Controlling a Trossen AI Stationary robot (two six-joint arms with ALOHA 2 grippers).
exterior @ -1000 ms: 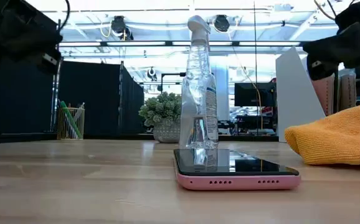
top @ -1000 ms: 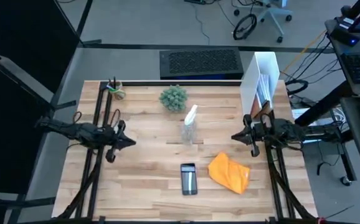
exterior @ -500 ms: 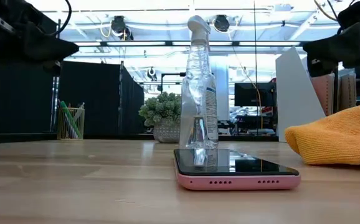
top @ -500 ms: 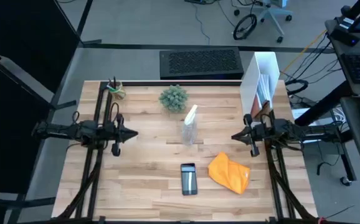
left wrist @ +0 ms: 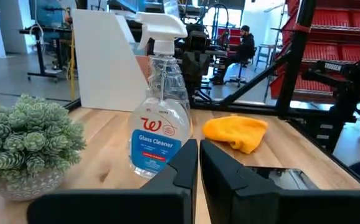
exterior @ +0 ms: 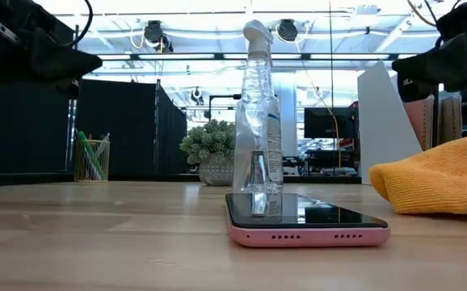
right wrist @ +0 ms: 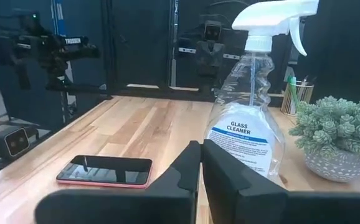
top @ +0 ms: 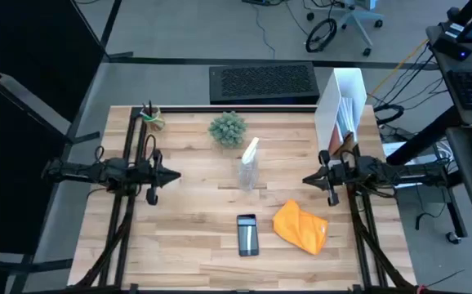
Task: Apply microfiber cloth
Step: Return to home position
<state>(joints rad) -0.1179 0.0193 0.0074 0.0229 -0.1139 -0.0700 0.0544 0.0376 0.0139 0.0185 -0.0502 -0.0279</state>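
Observation:
The orange microfiber cloth (top: 300, 226) lies crumpled on the table at the near right, also in the low view (exterior: 435, 184) and left wrist view (left wrist: 236, 132). A black smartphone in a pink case (top: 247, 234) lies flat to its left, screen up. My left gripper (top: 175, 175) hovers shut above the table's left side. My right gripper (top: 306, 180) hovers shut at the right, beyond the cloth. Neither touches anything.
A clear glass-cleaner spray bottle (top: 248, 165) stands mid-table between the grippers. A small potted plant (top: 227, 128) sits behind it, a pen cup (top: 150, 116) at the far left corner, a white file holder (top: 340, 106) at the far right.
My left gripper has moved a little toward the table's far edge and levelled out, pointing toward the right; then it held still. Nothing on the table has moved.

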